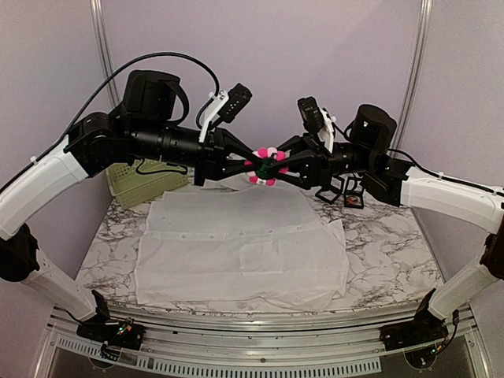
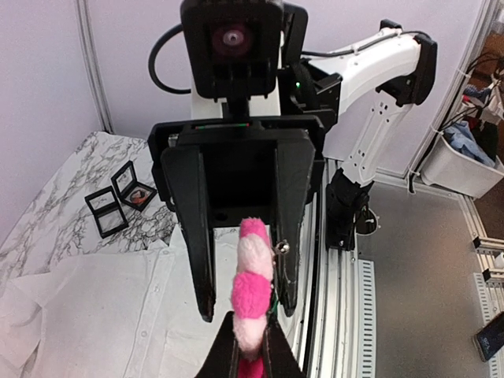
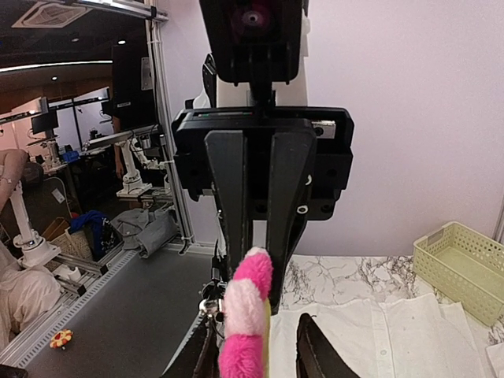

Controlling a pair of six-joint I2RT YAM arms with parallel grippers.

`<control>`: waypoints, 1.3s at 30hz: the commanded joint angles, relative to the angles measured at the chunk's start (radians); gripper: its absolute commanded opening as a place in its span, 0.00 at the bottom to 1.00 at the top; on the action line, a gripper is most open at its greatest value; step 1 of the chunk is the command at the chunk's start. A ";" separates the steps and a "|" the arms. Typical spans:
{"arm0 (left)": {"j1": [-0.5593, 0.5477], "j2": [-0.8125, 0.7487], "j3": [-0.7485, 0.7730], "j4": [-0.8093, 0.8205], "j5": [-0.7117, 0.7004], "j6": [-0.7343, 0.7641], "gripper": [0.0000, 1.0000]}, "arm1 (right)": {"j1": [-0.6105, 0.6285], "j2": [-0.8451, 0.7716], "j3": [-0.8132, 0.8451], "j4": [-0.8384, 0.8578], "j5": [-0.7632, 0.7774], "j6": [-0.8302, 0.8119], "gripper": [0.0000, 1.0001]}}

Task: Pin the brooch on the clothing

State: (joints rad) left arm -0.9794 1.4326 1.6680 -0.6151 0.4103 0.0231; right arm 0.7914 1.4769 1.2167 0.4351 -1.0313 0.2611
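Observation:
The brooch [image 1: 266,165], a fluffy pink-and-white flower with a metal pin at its back, hangs in the air above the clothing [image 1: 236,244], a white shirt spread flat on the table. My left gripper [image 1: 252,165] comes in from the left and is shut on the brooch [image 2: 252,276]; its fingers pinch the middle. My right gripper [image 1: 282,167] faces it from the right. Its jaws stand apart around the brooch [image 3: 246,303], which lies against one finger [image 3: 201,354], with a gap to the other. The pin's clasp [image 3: 206,303] shows beside that finger.
A pale green basket [image 1: 142,179] stands at the back left of the marble table [image 1: 386,252]. Small black open boxes [image 1: 346,193] lie at the back right, beside the shirt's edge. The metal rail [image 1: 252,323] runs along the table's near edge.

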 commanded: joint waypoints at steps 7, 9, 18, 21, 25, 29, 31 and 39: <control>-0.022 0.014 0.025 -0.011 -0.001 0.018 0.00 | 0.004 0.021 0.032 0.011 -0.021 0.022 0.24; -0.022 0.014 0.027 -0.012 -0.003 0.020 0.00 | 0.003 0.024 0.033 0.006 -0.018 0.021 0.24; -0.024 0.011 0.032 -0.015 -0.008 0.027 0.00 | 0.004 0.035 0.041 -0.025 0.027 0.031 0.17; -0.027 0.008 0.032 -0.020 -0.010 0.033 0.00 | 0.005 0.042 0.045 -0.032 0.037 0.042 0.15; -0.031 0.006 0.035 -0.027 -0.014 0.043 0.00 | 0.003 0.049 0.049 -0.059 0.070 0.045 0.14; -0.040 0.003 0.036 -0.037 -0.029 0.070 0.00 | -0.003 0.053 0.053 -0.074 0.091 0.058 0.12; -0.049 0.003 0.039 -0.044 -0.045 0.091 0.00 | -0.005 0.058 0.057 -0.084 0.104 0.070 0.12; -0.110 0.010 0.063 -0.090 -0.104 0.169 0.00 | -0.010 0.097 0.106 -0.166 0.186 0.082 0.18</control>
State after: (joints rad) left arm -1.0119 1.4349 1.7046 -0.6884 0.2516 0.1364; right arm 0.7918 1.5295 1.2938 0.3431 -0.9997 0.3058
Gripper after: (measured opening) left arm 0.082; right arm 0.172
